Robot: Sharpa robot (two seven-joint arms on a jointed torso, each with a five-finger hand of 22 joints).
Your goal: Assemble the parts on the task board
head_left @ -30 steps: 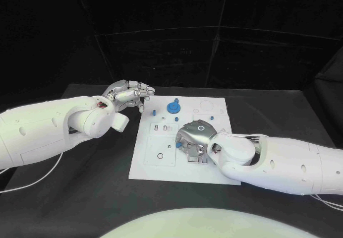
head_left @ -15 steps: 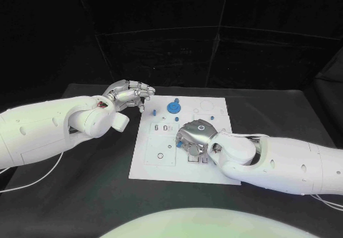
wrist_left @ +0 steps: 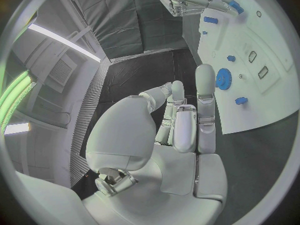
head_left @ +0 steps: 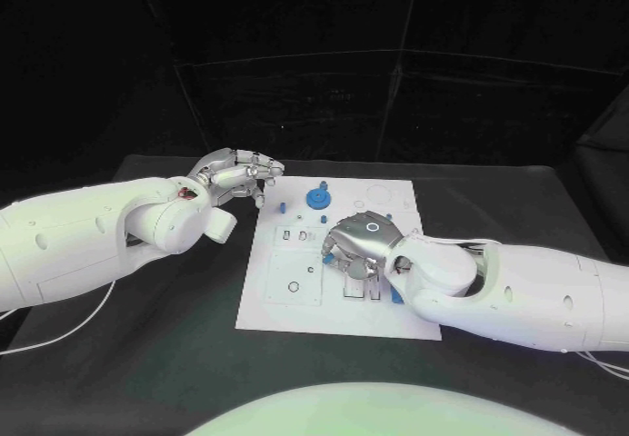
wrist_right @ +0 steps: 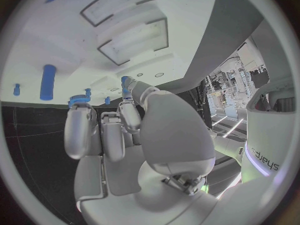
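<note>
**Black table, white board, both hands low**

Matte black table [head_left: 157,363] carries the flat white task board [head_left: 275,309], cut with rectangular slots and small round holes. A toothed blue gear [head_left: 319,195] stands near its far edge, short blue pegs beside it. Right hand [head_left: 356,247], silver and glossy, hangs over the board's middle, fingers curled; it holds a blue peg. Left hand [head_left: 236,171] sits off the board's far-left corner, fingers curled in, holding nothing.
</note>
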